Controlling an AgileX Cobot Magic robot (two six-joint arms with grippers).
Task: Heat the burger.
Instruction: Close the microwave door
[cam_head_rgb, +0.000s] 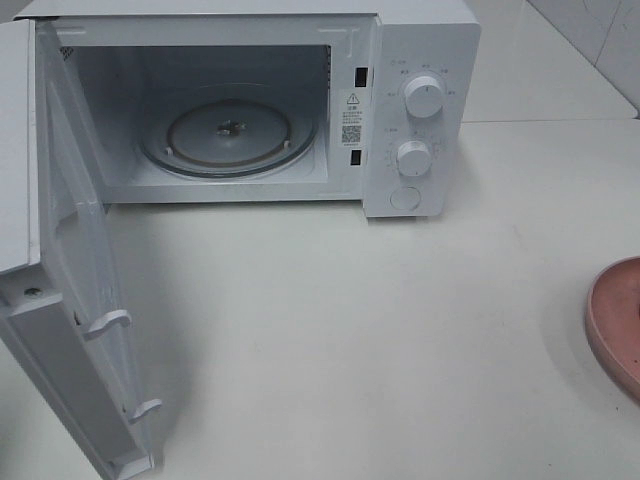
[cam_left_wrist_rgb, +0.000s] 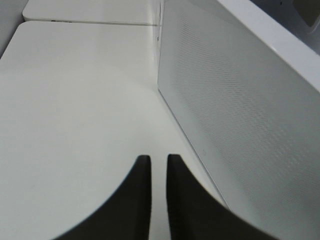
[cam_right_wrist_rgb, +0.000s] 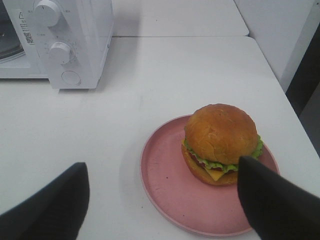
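The white boxy microwave (cam_head_rgb: 250, 100) stands at the back of the pale table (cam_head_rgb: 350, 320) with its door (cam_head_rgb: 75, 300) swung fully out to the left side, so the cavity and its round glass turntable (cam_head_rgb: 228, 135) lie bare and ready to take food. The burger (cam_right_wrist_rgb: 221, 144), a round one with a golden-brown bun, green lettuce and a corner of yellow cheese, sits on the round pink plate (cam_right_wrist_rgb: 170, 185) off to the right of the microwave and well apart from it; in the high view only the plate's rim shows at the table's right edge. The right gripper (cam_right_wrist_rgb: 162, 197) hangs over the plate with its dark fingers spread wide and released, one finger just beside the burger, which looks to me like the set-up for a grasp across the bun. The left gripper (cam_left_wrist_rgb: 155, 170) is clenched nearly closed, holding nothing, parked by the door's outer face, likely to keep clear. Between plate and cavity the tabletop is open; the things to mind are the control panel's side with its knobs (cam_head_rgb: 423, 97) and the cavity's front lip.
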